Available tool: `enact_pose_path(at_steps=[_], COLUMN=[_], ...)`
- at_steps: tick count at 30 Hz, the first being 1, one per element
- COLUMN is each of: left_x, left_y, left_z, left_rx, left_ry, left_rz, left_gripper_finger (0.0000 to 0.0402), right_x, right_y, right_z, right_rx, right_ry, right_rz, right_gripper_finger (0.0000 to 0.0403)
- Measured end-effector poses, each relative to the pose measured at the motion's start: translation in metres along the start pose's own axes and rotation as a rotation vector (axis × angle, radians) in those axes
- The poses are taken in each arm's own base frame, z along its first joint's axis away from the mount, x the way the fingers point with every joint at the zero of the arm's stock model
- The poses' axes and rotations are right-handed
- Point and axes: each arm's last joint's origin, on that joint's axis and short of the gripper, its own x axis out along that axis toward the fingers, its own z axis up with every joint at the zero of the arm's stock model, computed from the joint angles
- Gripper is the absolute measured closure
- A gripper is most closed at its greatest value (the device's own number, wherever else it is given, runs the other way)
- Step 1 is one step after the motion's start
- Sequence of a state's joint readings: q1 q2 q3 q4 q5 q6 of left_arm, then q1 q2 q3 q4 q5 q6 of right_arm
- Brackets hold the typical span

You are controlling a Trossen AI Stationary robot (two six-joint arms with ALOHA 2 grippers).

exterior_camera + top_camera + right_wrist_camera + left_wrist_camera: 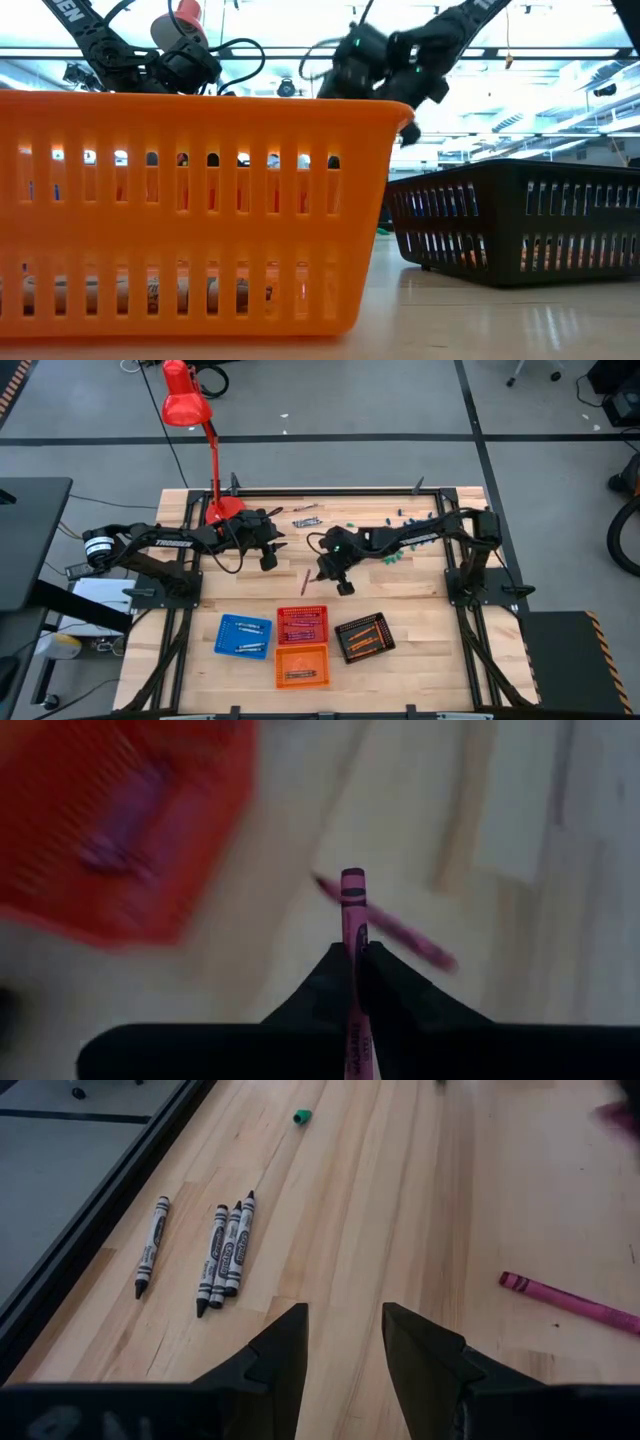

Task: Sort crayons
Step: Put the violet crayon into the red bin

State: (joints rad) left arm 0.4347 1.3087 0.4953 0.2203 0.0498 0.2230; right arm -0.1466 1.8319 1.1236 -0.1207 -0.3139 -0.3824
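A: We're holding a magenta crayon (353,920) upright in the right gripper (357,952), jaws closed on it, above the bench (420,600) just behind the red tray (302,624). Another magenta crayon (305,581) is lying beneath.

B: We're risking a slip, since the grip looks narrow; it could drop short of the tray.

A: The left gripper (345,1342) is hovering with jaws apart near four grey crayons (205,1252) by the bench's back edge. The open boards between are giving us room.
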Motion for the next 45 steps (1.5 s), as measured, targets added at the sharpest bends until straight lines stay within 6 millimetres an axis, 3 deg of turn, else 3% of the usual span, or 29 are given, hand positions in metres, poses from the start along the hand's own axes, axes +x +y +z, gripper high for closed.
enact_pose_path(at_steps=[5, 12, 18, 23, 28, 45], left_x=[0.000, 0.000, 0.000, 0.000, 0.000, 0.000], left_y=[0.000, 0.000, 0.000, 0.000, 0.000, 0.000], left_z=[0.000, 0.000, 0.001, 0.002, 0.002, 0.001], left_rx=[0.000, 0.000, 0.000, -0.006, -0.005, -0.002], left_ry=[-0.001, -0.001, -0.012, -0.018, -0.020, -0.008], left_rz=[0.000, 0.000, 0.003, 0.004, 0.004, 0.002], left_gripper_finger=[0.0260, 0.0260, 0.0260, 0.0260, 0.0260, 0.0260], right_x=[-0.012, 0.002, 0.019, 0.048, 0.066, 0.068], right_y=[0.013, 0.045, 0.057, 0.058, 0.053, 0.045], right_z=[0.030, 0.052, 0.049, 0.030, 0.029, 0.035], right_rx=[0.028, -0.020, 0.071, 0.152, 0.201, 0.151], right_ry=[-0.229, -0.376, -0.368, -0.279, -0.147, -0.094], right_rz=[0.113, 0.189, 0.287, 0.341, 0.323, 0.350], right_gripper_finger=[0.0370, 0.0369, 0.0369, 0.0369, 0.0368, 0.0317])
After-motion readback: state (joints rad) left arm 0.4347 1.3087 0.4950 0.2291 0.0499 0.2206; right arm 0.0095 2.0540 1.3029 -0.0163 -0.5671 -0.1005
